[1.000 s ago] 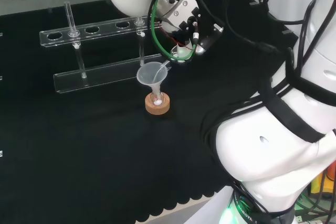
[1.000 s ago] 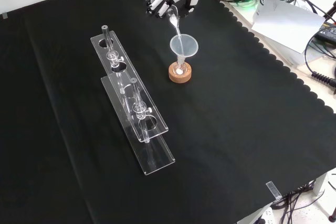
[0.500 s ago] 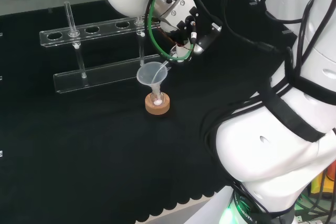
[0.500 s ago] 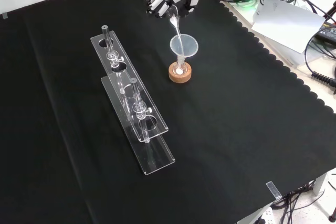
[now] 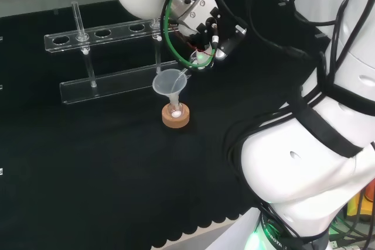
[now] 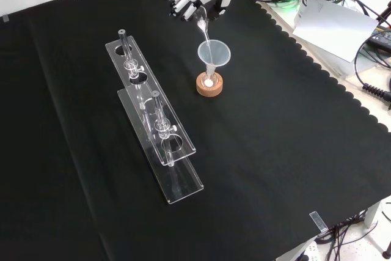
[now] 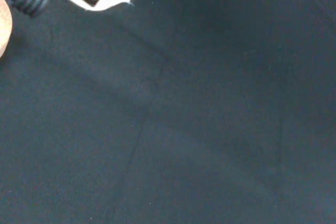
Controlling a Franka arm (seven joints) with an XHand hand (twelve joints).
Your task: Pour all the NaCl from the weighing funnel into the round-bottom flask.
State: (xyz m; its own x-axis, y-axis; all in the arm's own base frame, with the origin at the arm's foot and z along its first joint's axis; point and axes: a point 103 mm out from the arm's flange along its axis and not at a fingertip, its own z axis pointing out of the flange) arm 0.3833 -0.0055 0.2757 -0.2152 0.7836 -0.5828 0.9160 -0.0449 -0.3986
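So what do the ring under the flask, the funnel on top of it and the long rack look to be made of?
The ring looks like cork: matte tan with a grainy surface. The funnel is clear, glass or plastic; the cloth shows through. The rack looks like clear acrylic sheet, with bright flat edges.

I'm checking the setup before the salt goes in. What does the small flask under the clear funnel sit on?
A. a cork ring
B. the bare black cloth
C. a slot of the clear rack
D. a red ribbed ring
A. In the front view the flask with the clear funnel in its neck sits in a tan cork ring on the cloth, apart from the rack.
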